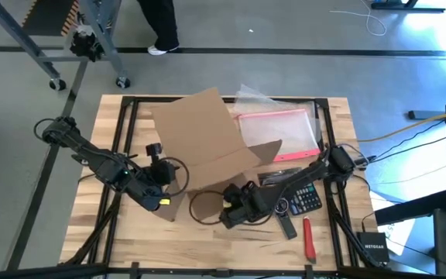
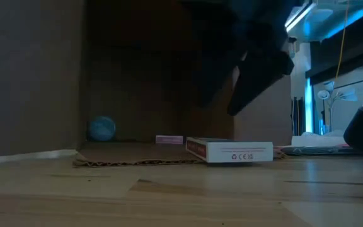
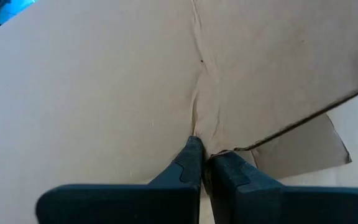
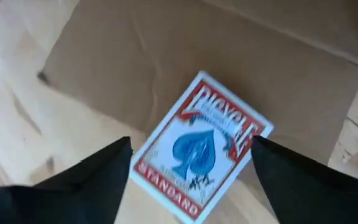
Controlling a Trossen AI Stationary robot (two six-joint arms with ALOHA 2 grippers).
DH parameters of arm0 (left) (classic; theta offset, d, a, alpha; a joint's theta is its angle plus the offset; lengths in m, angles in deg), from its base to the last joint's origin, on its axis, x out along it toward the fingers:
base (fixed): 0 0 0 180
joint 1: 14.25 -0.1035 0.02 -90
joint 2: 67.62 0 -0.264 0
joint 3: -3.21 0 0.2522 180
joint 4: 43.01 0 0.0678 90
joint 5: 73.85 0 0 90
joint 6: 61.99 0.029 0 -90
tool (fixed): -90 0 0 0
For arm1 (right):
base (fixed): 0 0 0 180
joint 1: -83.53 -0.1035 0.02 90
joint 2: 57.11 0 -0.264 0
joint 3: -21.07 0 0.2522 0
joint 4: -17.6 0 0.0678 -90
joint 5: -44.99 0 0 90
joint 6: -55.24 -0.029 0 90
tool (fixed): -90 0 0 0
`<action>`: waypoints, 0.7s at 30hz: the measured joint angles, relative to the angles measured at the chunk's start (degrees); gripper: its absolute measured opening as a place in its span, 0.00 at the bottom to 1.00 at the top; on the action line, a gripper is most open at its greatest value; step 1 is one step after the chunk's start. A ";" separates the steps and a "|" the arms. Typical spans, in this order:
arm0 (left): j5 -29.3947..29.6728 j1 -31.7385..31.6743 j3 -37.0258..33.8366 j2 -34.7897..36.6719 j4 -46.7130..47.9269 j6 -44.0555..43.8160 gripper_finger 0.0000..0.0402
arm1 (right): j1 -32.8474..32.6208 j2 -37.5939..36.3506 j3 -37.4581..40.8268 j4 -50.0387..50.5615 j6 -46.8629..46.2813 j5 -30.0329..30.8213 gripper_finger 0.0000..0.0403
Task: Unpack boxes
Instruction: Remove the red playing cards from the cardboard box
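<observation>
Unpacking goes on: the right gripper (image 4: 191,165), fingers wide, hovers over the Bicycle card pack (image 4: 201,146) on the cardboard box (image 1: 200,139) flap; next it must close on it. The left gripper (image 3: 204,163) pinches the box.

One cardboard box (image 1: 204,139), one card deck (image 4: 201,149), one blue ball (image 2: 101,128), one calculator (image 1: 307,199), one clear pouch (image 1: 277,132).

Overhead and table-level views share the cardboard box (image 1: 204,143) (wrist cameras close).
</observation>
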 joint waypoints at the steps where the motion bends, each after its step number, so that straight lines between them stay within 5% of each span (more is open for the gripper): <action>1: -0.02 0.00 0.00 0.00 0.07 0.17 0.01 | 0.31 0.00 0.00 -0.22 0.00 -0.04 0.84; 11: -0.13 0.00 0.00 0.00 -0.04 1.60 0.01 | 0.81 0.00 -0.04 -7.78 5.19 0.53 0.89; 21: -0.15 0.00 0.00 0.00 -0.09 1.66 0.01 | 2.04 0.00 -0.07 -7.10 -2.54 -2.74 0.89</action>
